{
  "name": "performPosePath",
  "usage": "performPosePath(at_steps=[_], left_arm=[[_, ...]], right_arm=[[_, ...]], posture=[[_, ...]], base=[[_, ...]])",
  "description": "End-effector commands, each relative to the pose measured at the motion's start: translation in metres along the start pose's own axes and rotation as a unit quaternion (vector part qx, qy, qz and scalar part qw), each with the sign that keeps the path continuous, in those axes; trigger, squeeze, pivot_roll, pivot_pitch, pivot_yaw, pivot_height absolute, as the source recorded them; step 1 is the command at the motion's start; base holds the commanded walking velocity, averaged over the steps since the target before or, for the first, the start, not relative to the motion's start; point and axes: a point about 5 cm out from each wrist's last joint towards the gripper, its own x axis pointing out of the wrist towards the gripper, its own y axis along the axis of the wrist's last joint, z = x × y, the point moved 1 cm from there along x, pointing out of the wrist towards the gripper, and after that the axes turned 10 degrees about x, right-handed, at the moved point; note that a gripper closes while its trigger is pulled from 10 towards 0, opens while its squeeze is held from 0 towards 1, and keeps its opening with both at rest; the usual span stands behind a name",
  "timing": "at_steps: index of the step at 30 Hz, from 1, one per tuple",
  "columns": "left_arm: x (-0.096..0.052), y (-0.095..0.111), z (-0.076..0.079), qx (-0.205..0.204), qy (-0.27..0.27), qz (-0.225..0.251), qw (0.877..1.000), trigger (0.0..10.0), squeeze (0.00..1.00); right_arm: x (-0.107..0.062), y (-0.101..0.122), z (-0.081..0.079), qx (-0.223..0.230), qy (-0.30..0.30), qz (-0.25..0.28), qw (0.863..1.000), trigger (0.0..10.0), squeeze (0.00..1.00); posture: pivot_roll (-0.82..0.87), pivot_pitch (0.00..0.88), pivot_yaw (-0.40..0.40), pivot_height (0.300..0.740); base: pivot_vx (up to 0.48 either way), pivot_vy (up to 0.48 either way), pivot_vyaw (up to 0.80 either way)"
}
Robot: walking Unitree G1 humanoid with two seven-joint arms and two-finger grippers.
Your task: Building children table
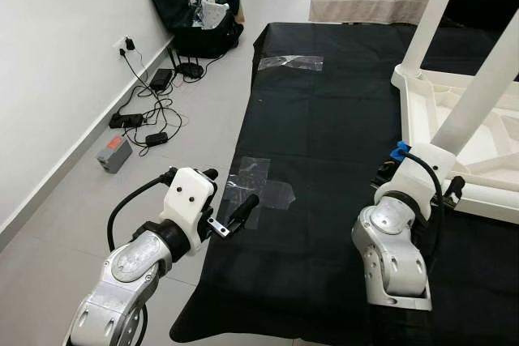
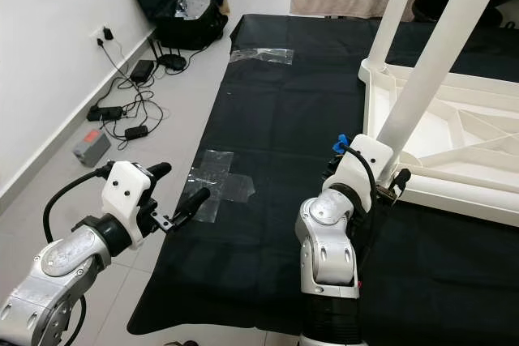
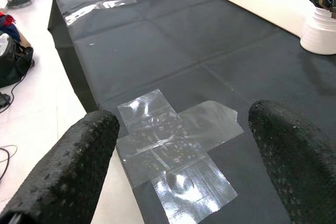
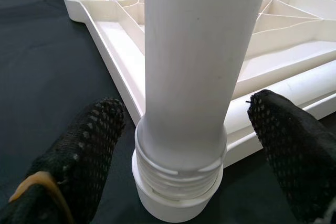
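Right gripper (image 4: 184,145) jaws wide open astride near leg (image 4: 189,77); rigid, light, slick plastic; best gripped low, near threads.

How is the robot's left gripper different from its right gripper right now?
The left gripper hovers over a clear tape patch at the black mat's edge, while the right gripper sits at the upside-down white table. The left gripper has nothing between its fingers; the right gripper's fingers stand on either side of a white table leg, not touching it. Both are open, with black textured fingers.
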Motion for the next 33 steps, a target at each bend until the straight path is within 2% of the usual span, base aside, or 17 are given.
performPosePath(at_steps=[1,7,9,12,13,15,17,19,24,29,33], left_arm=[[0.0,-0.005,0.002,0.0,-0.003,-0.005,1.0,10.0,0.0],[0.0,-0.007,0.002,-0.002,0.001,-0.006,1.0,10.0,0.0],[0.0,-0.008,0.003,-0.004,0.007,-0.007,1.0,10.0,0.0],[-0.001,-0.01,0.003,-0.01,0.019,-0.01,1.0,10.0,0.0],[-0.001,-0.01,0.003,-0.01,0.019,-0.01,1.0,10.0,0.0],[-0.002,-0.012,0.003,-0.013,0.037,-0.016,0.999,10.0,0.0],[-0.003,-0.014,0.002,-0.012,0.049,-0.021,0.998,10.0,0.0],[-0.005,-0.017,0.002,-0.01,0.069,-0.029,0.997,10.0,0.0],[-0.008,-0.022,0.004,-0.009,0.086,-0.042,0.995,10.0,0.0],[-0.009,-0.023,0.001,0.0,0.1,-0.045,0.994,10.0,0.0],[-0.009,-0.024,-0.001,0.0,0.105,-0.048,0.993,10.0,0.0]], right_arm=[[-0.011,0.0,0.009,-0.022,0.066,-0.001,0.998,10.0,0.0],[-0.018,-0.004,0.026,-0.055,0.086,0.0,0.995,10.0,0.0],[-0.02,-0.008,0.038,-0.084,0.096,0.002,0.992,10.0,0.0],[-0.023,-0.013,0.048,-0.101,0.132,0.002,0.986,10.0,0.0],[-0.023,-0.013,0.048,-0.101,0.132,0.002,0.986,10.0,0.0],[-0.025,-0.014,0.048,-0.065,0.195,-0.003,0.979,10.0,0.0],[-0.021,-0.011,0.048,-0.061,0.21,0.011,0.976,10.0,0.0],[-0.007,-0.01,0.053,-0.058,0.205,0.016,0.977,10.0,0.0],[0.008,-0.01,0.057,-0.066,0.19,0.015,0.979,10.0,0.0],[0.007,-0.009,0.053,-0.056,0.203,0.018,0.977,10.0,0.0],[0.005,-0.01,0.052,-0.039,0.215,0.017,0.976,10.0,0.0]], posture=[[0.1,0.138,0.011,0.74],[0.09,0.117,0.01,0.74],[0.08,0.114,0.011,0.74],[0.08,0.109,0.009,0.74],[0.08,0.109,0.009,0.74],[0.08,0.101,0.01,0.74],[0.08,0.097,0.007,0.74],[0.07,0.094,0.012,0.74],[0.07,0.086,0.003,0.74],[0.08,0.086,0.002,0.74],[0.08,0.088,-0.003,0.74]], base=[[0.0,0.0,0.0],[0.0,0.0,0.0],[0.0,0.0,0.0],[0.0,0.0,0.0],[0.0,0.0,0.0],[0.0,0.0,0.0],[0.0,0.0,0.0],[0.0,0.0,0.0],[0.0,0.0,-0.38],[0.0,0.0,-0.8],[0.0,0.0,0.0]])
